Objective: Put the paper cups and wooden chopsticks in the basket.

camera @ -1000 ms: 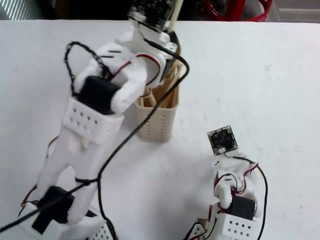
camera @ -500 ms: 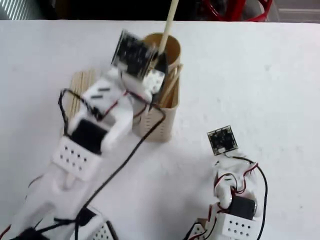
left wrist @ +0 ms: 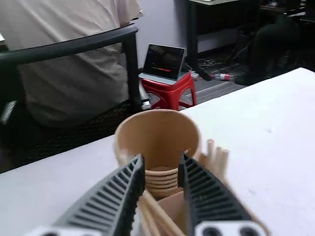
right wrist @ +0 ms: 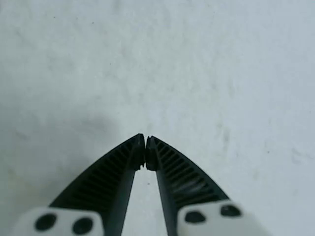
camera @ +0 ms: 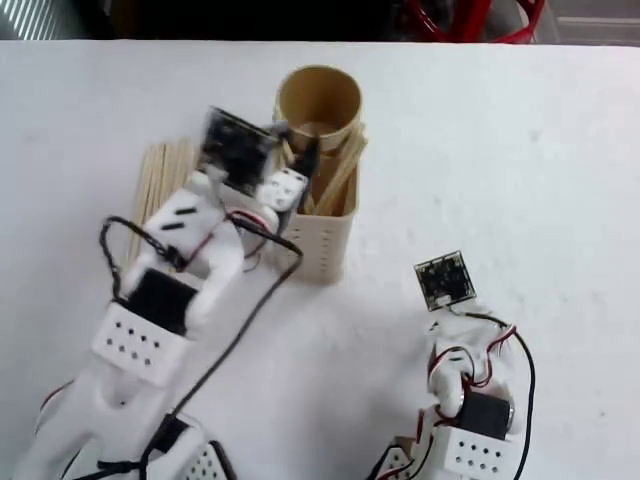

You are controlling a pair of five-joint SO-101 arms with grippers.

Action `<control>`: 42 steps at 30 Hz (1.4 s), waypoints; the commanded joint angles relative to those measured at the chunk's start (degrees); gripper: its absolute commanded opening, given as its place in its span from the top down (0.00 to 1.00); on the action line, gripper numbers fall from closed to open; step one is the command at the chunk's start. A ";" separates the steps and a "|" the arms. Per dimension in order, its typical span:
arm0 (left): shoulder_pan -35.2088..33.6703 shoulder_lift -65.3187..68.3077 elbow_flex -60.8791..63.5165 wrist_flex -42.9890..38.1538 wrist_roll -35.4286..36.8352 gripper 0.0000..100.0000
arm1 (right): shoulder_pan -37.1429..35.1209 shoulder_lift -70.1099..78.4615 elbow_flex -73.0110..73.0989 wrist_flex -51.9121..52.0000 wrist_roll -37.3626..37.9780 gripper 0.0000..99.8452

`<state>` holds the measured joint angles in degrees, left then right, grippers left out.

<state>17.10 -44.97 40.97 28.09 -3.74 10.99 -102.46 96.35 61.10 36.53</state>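
Where the left arm stands: slanted across the bench point(camera: 540, 160) from the near left corner in the high view, wrist beside the basket point(camera: 325, 240).
Left tool point(left wrist: 161, 164): level over the basket's near left edge, aimed at the cups; jaws apart, gripping nothing, the cups seen through the gap.
Right arm: folded low at the near right, well apart from the basket.
Right tool point(right wrist: 145, 147): aimed straight down at bare bench, tips closed together on nothing.
Paper cups point(camera: 318, 100): nested stack standing upright in the far end of the basket, mouth up, rim above the basket wall.
Chopsticks in the basket point(camera: 342, 168): several on end in the near part, leaning outward toward the cups' side, tips above the rim.
Loose chopsticks point(camera: 158, 178): bundle flat on the bench, left of the left arm, side by side; long axis runs from near to far, slightly slanted.
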 commanded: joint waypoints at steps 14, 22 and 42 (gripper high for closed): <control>-38.90 12.26 3.08 15.21 -17.05 0.87 | 0.22 -0.13 0.53 -0.13 0.00 0.98; -33.63 34.42 -8.35 25.76 -18.46 0.87 | 0.22 -0.13 0.53 -0.13 0.00 0.98; -27.91 52.35 -24.53 28.75 -7.82 0.87 | 0.22 -0.13 0.53 -0.13 0.00 0.98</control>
<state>-10.59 7.43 20.48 57.45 -12.18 10.99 -102.46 96.35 61.10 36.53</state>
